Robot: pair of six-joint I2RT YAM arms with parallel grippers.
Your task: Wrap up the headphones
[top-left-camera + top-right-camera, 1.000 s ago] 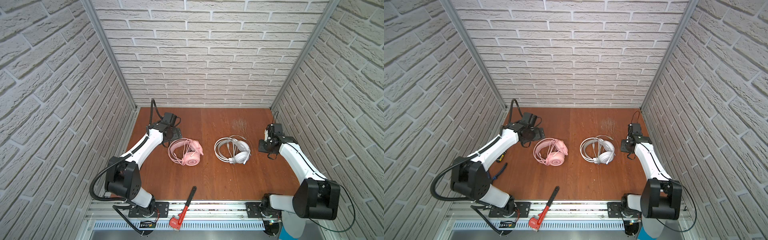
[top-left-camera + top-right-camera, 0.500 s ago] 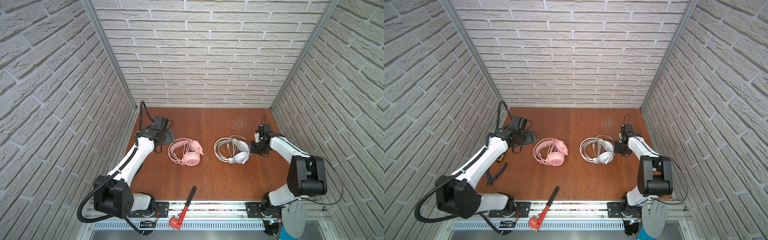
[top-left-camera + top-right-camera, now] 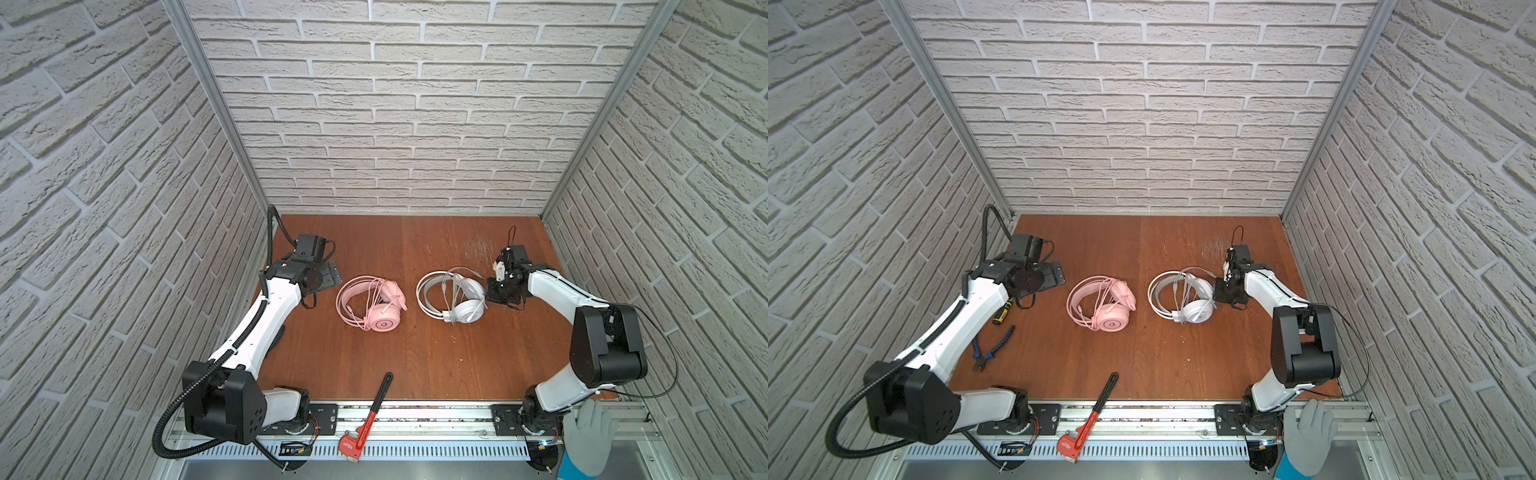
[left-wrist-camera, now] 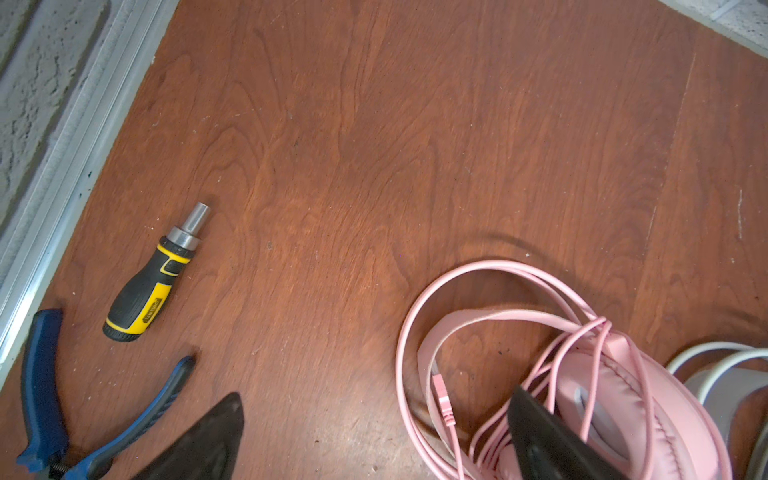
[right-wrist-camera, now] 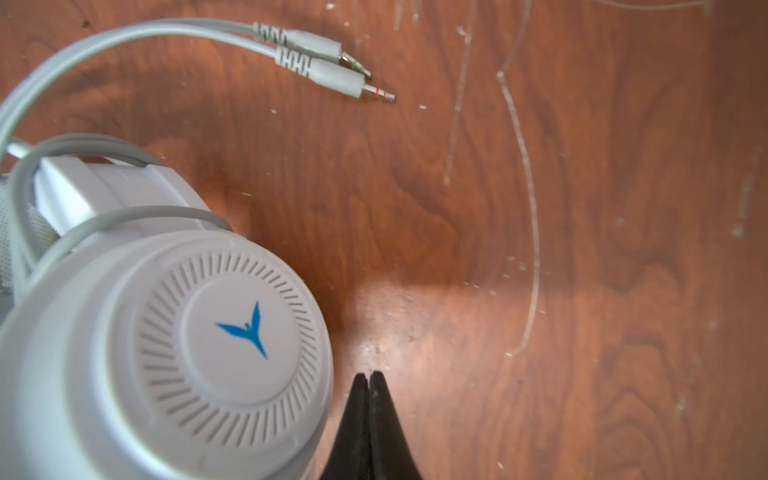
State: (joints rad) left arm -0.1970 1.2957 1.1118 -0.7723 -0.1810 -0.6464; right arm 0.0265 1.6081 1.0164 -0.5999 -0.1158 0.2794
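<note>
Nearest the front, the pipe wrench (image 3: 368,415) lies half over the rail, well apart from both arms. It's prob. parked there since it has no part in the job. Next back, at the left edge of the table (image 3: 415,361), the pliers (image 3: 990,349) and screwdriver (image 3: 1001,318) lie near each other, seemingly kept aside so the middle is free for cable work.

Mid-table lie the two headsets, side by side but apart, one per arm. The pink headset (image 3: 374,303) lies flat w/ its cable looped over band and ear cup; its pink plug (image 4: 442,405) lies within the loops. The white headset (image 3: 453,297) lies likewise, cable wound across the band, but its two audio plugs (image 5: 332,66) lie loose on the wood just beyond the cup. Judging by this, both wraps look about done, ends maybe not tucked.

The left gripper (image 4: 376,395) hangs just beside the pink headset, fingers wide apart, nothing btw them. One finger overlaps the cup in the wrist view; contact can't be told. The right gripper (image 5: 368,376) sits just beside the white ear cup, fingers pressed together on nothing. That narrow tip prob. suits nudging cable, not pinching.

Farthest back is the brick wall (image 3: 395,124).
</note>
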